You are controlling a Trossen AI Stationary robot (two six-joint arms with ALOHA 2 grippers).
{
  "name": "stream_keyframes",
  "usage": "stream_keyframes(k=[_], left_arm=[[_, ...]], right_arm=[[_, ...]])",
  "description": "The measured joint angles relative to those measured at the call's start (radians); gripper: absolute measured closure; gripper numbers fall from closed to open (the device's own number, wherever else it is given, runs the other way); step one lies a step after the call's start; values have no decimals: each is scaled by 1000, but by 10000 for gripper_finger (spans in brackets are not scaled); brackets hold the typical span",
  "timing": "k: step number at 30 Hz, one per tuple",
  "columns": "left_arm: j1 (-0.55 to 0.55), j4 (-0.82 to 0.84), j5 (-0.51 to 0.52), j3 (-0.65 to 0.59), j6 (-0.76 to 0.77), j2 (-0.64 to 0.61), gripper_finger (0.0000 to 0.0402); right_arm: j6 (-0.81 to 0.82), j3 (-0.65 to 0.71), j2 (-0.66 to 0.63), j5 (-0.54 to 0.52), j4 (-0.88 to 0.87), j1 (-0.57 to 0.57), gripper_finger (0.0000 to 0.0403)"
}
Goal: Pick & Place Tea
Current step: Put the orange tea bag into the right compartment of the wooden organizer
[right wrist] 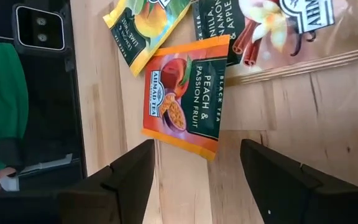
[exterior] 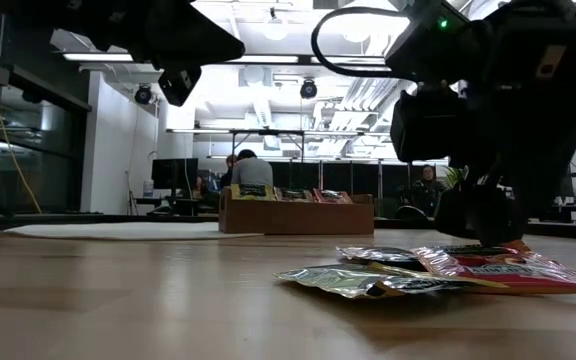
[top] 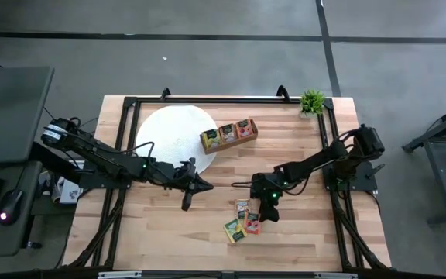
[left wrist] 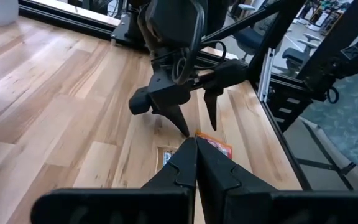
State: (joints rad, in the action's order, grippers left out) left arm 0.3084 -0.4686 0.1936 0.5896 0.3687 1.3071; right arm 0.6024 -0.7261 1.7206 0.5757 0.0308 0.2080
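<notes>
Right wrist view: right gripper (right wrist: 197, 171) part open, empty, over desk (top: 161, 225); orange peach tea packet (right wrist: 185, 96) lies just ahead, long axis roughly along approach. Loose packets (top: 243, 222) at 6 o'clock from tray (top: 228, 136). Left gripper (top: 186, 203) closed, empty, farther.

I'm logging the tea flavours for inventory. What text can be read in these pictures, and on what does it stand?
"PEACH & PASSION FRUIT" and "BLACK TEA": orange packet, between the right gripper's open fingers.
"AHMAD TEA": label patch on that packet.
"VANILLA", "& APPLE", partly cut off: pale packet.
"LEMON": yellow packet; remainder unclear.
Packets in the wooden tray: too small to read.
</notes>
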Motion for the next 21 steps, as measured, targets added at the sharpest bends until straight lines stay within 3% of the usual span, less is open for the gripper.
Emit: stream_keyframes(k=[10,21], left_arm=[[0,0,-8,0,-22,0,401],[0,0,-51,0,-31,0,401]], right_arm=[[63,0,2,-3,80,46,171],[134,0,2,-95,95,57,192]])
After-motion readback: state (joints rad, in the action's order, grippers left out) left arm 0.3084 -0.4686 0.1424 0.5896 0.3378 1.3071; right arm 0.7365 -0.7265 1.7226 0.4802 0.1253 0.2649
